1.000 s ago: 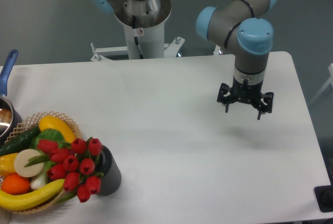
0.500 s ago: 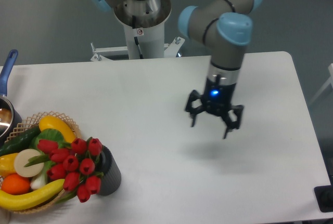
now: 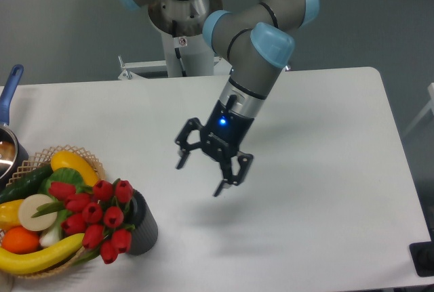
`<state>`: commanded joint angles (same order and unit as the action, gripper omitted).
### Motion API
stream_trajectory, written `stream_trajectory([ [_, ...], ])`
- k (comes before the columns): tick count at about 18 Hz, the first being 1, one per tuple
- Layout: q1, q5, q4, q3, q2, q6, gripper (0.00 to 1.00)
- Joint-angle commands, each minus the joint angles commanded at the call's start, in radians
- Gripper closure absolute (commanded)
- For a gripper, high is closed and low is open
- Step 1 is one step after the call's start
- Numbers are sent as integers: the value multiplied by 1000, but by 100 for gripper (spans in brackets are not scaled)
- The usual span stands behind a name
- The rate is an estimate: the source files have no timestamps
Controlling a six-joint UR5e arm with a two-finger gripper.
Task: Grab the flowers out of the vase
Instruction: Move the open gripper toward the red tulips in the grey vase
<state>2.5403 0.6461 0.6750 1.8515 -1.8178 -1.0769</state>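
The gripper (image 3: pixel 201 178) hangs near the middle of the frame, a little left of centre, with its two fingers (image 3: pixel 184 158) spread wide and nothing between them. It is tilted, its fingertips aimed down and toward the lower left, and a blue light glows on its body. Half a second ago it stood further right and more upright; a second ago it hung over the right part of the table (image 3: pixel 325 190), pointing straight down. It has travelled leftward and leaned over as it went, and the arm (image 3: pixel 261 55) above it now reaches in from the upper centre of the frame.

Well apart from the gripper, in the lower left of the frame, the flowers (image 3: pixel 95 219) sit in the vase (image 3: pixel 142 227). The red buds lean left out of the vase mouth and overlap the wicker basket (image 3: pixel 68 153) beside it. The vase is tilted slightly and stands just right of the basket. Flowers and vase lie exactly as in both earlier frames.

The basket holds yellow, green, white and orange produce. At the far left edge a blue-handled pot (image 3: pixel 8 112) is partly cut off.
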Motion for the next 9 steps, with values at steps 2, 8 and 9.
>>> stream_trajectory([
  [2,-3,-74,0,0,-14,-2,0],
  [8,-49,-115,-2,-26,-81,-5,0],
  [9,-60,-123,-2,-38,-98,-5,0],
])
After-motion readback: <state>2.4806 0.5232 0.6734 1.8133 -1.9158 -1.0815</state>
